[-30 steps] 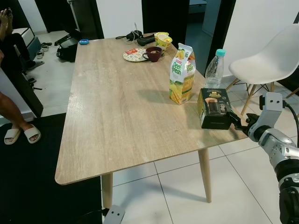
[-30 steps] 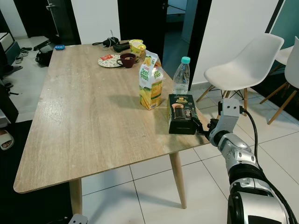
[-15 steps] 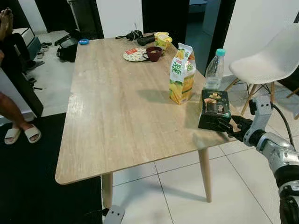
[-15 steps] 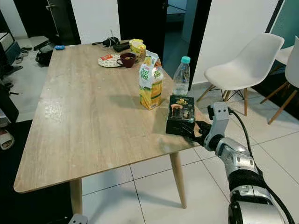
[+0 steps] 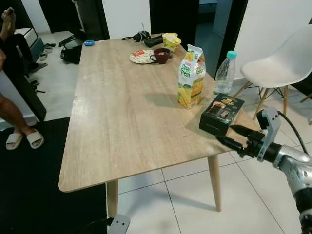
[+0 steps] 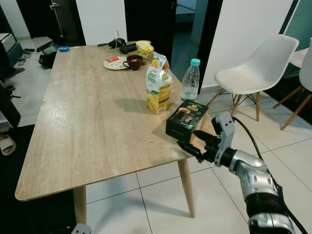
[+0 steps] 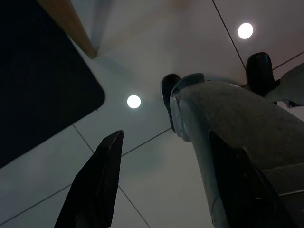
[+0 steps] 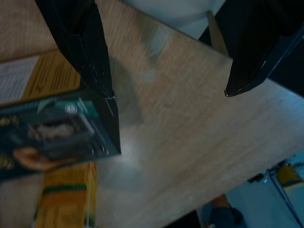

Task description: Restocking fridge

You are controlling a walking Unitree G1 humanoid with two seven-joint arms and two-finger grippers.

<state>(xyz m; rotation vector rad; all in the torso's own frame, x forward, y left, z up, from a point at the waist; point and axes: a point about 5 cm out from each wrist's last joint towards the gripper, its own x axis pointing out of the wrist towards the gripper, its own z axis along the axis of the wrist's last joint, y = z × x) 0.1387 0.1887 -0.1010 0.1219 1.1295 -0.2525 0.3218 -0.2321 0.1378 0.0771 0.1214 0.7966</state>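
Observation:
A black box [image 5: 222, 113] with a gold label lies flat on the wooden table [image 5: 126, 117] near its right edge. My right gripper [image 5: 225, 133] is open just in front of the box, at the table's front right corner, with one finger [image 8: 80, 42] at the box's [image 8: 52, 128] edge and the other finger [image 8: 261, 47] apart over bare wood. Behind the box stand a yellow-green juice carton [image 5: 191, 78] and a clear water bottle [image 5: 224, 73] with a teal cap. My left gripper [image 7: 164, 137] hangs open above the tiled floor.
At the table's far end are a plate [image 5: 140, 57], a dark mug [image 5: 161, 55], a yellow cup [image 5: 170, 42] and cables. A white chair [image 5: 280, 63] stands to the right. A person's sandalled feet [image 5: 22, 140] rest on the black rug at left.
The black box turned on the table, its near end swinging left. My right gripper moved left and down, from the box's right side to its front.

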